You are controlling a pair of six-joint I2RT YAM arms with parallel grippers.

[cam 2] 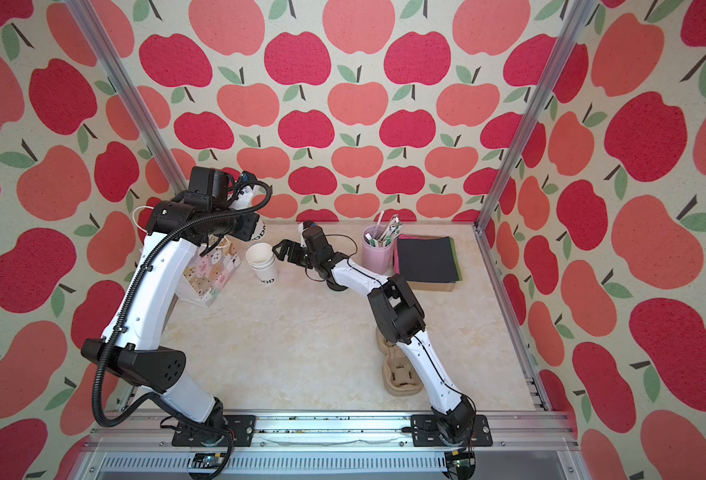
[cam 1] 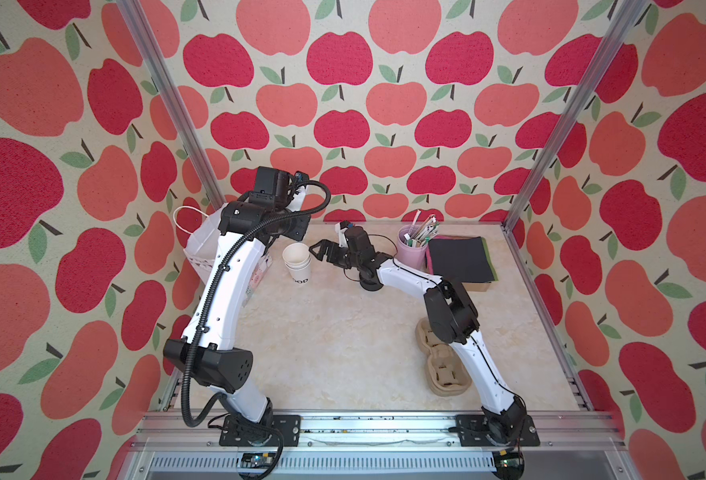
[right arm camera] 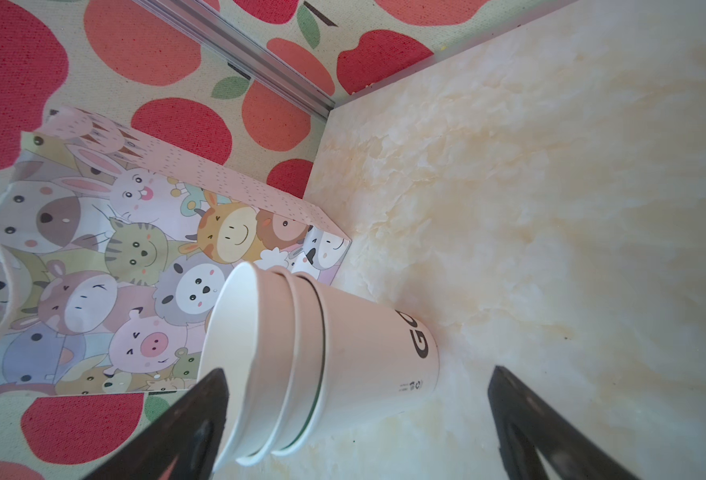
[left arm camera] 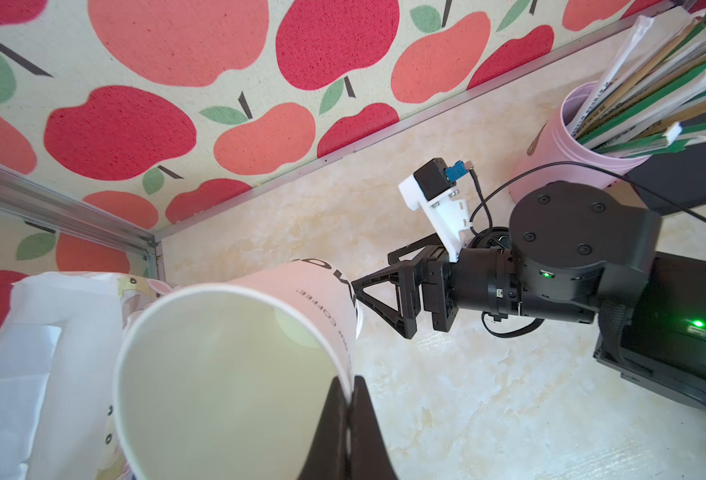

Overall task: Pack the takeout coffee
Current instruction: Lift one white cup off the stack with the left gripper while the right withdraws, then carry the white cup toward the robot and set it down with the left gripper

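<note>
1: Two grippers to log. Left gripper (left arm camera: 348,380)?
2: Pinched tight on the rim of the takeout cup (left arm camera: 218,374), white paper, black lettering down the side. Cup held aloft and tilted, mouth toward the wrist camera.
1: Position of cup against the gift bag (cam 2: 212,276)?
2: Just beside the bag's upper corner, on the side toward the stack of three nested white cups (cam 1: 297,259). Not inside. Bag upright at the back left corner of the table (cam 1: 343,340), cartoon animals on the front.
1: Right gripper (cam 1: 316,250)?
2: Spread wide, holding nothing. Low over the table, pointed at that stack; one fingertip (right arm camera: 202,407) at the top cup's rim, contact not certain, other fingertip well clear.
1: Lid?
2: Round black lid (cam 1: 370,286) on the table under the right wrist, mostly hidden.
1: Rest of the table?
2: Pink cup of wrapped sticks (cam 1: 411,253) at the back, just beside a pile of dark sheets (cam 1: 461,257). Cardboard cup carrier (cam 1: 442,376) near the front right, partly under the right arm.
</note>
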